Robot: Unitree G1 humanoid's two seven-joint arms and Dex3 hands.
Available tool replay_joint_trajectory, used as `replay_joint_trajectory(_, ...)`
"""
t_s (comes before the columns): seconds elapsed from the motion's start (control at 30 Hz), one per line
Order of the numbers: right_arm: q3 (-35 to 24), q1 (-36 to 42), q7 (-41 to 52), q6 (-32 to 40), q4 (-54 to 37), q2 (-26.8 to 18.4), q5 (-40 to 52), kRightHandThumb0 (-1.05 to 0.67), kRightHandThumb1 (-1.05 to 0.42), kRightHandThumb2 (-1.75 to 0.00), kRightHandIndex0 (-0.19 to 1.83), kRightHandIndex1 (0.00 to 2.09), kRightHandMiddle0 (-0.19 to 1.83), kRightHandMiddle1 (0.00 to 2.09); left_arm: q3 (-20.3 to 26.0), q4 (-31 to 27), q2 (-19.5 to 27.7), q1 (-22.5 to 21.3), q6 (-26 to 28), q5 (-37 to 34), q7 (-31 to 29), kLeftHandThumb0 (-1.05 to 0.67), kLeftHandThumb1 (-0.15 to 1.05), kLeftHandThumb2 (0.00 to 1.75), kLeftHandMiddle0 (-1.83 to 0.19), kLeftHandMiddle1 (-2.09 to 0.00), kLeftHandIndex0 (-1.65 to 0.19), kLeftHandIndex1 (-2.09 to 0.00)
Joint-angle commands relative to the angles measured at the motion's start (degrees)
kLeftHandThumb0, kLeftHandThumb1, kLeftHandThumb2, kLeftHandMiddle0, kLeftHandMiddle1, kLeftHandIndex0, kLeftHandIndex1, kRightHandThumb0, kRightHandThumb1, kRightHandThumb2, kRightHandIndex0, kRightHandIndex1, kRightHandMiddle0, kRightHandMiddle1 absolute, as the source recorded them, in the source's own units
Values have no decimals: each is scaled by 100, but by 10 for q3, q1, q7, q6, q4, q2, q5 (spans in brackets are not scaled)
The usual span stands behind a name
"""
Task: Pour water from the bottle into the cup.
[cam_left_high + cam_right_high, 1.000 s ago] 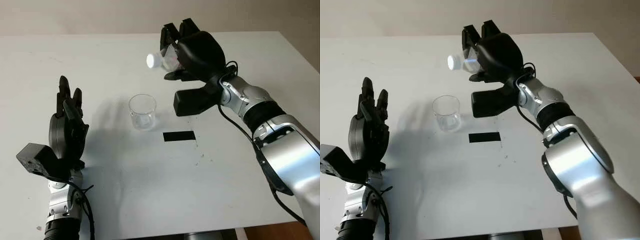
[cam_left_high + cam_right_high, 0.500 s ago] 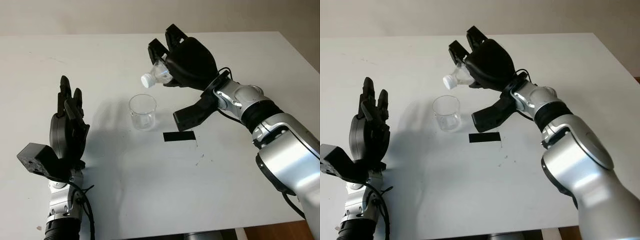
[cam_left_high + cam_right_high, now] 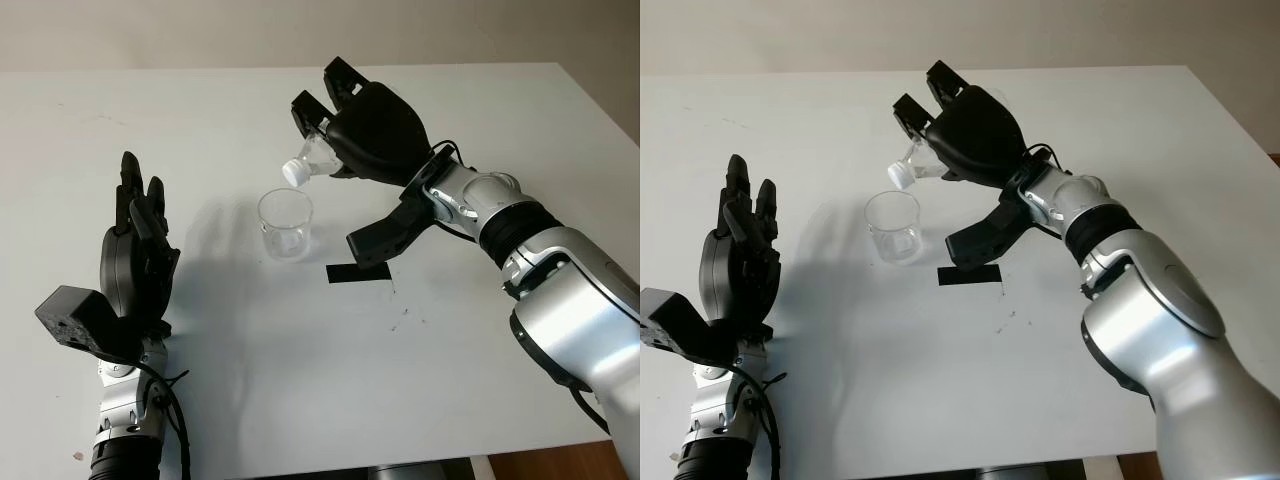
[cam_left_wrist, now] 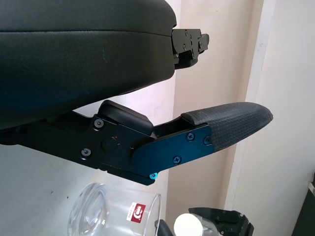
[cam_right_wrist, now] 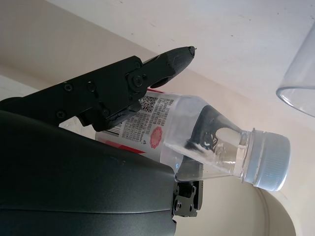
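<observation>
Nearest the robot, the left hand (image 3: 135, 270) is raised above the near left part of the white bench (image 3: 300, 380), palm upright, open and holding nothing; it stands well apart from everything else. In the left wrist view one of its fingers (image 4: 231, 123) reaches across the picture, with the cup seen beyond it.

Further in, a flat black rectangle (image 3: 358, 272) lies on the bench near the middle. Just beyond it and a little to the left stands the clear plastic cup (image 3: 285, 223), upright on the bench, mouth up. Whether there is water in it cannot be told.

Beyond the cup, the right hand (image 3: 368, 130) is in the air over the bench, its fingers (image 5: 133, 81) closed around the body of a small clear plastic water bottle (image 3: 312, 158). The bottle is tilted, neck slanting down toward the cup, and its white cap (image 5: 268, 162) is on. The cap hangs just above the far rim of the cup, near it but not touching. In the right wrist view the bottle's printed label (image 5: 147, 123) shows between the fingers and the palm, and a part of the cup's rim lies just beside the cap.
</observation>
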Motion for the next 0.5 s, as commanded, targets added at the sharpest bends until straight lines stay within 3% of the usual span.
replay_joint_trajectory(0.0, 0, -21, -9, 3, -3, 2, 1, -28, -97, -6, 99, 209, 59, 209, -1, 5, -7, 13, -6, -2, -5, -92, 105, 77, 19, -24, 11, 0)
replay_joint_trajectory(0.47, 15, -28, -55, -21, -1, -5, -18, -28, -101, -6, 101, 209, 67, 209, -2, 2, -8, 14, -6, -1, -7, -91, 105, 78, 19, -23, 11, 0)
